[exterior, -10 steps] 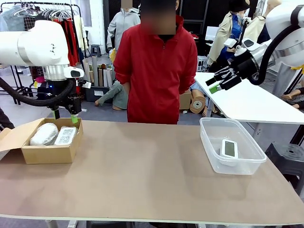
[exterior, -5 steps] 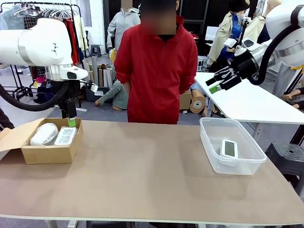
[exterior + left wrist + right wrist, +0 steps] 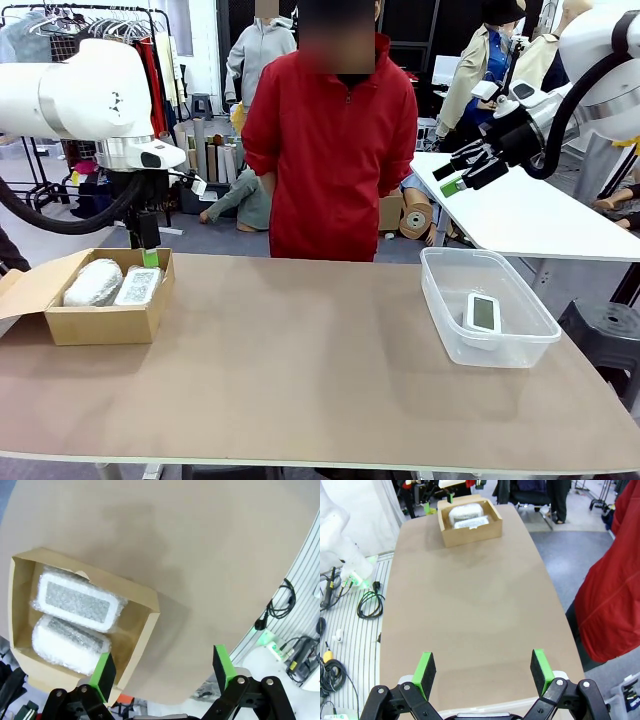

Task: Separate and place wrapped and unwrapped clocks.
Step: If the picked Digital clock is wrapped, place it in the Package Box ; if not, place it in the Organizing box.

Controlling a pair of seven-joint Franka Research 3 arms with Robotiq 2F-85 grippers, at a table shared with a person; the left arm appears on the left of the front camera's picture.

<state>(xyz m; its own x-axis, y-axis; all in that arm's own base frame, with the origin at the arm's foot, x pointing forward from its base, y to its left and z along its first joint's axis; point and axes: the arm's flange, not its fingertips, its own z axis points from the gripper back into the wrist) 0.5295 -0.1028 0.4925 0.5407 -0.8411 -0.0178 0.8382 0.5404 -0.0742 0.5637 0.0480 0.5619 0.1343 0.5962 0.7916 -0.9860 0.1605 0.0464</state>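
While left pincer (image 3: 164, 667) hangs wide apart, empty, above cardboard box (image 3: 148, 622), right pincer (image 3: 482, 670) likewise spread, empty.

Your right end effector (image 3: 482, 672) hangs wide open above the bench (image 3: 475, 605); two wrapped clocks (image 3: 467, 516) lie in the far cardboard box (image 3: 469, 530)

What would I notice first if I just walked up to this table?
Probably the person in the red jacket standing at the far side of the brown table. Next, the cardboard box at the table's left end, holding two bubble-wrapped clocks side by side, with the open left gripper just above it. At the right end, a bare white clock lies in a clear plastic tub.
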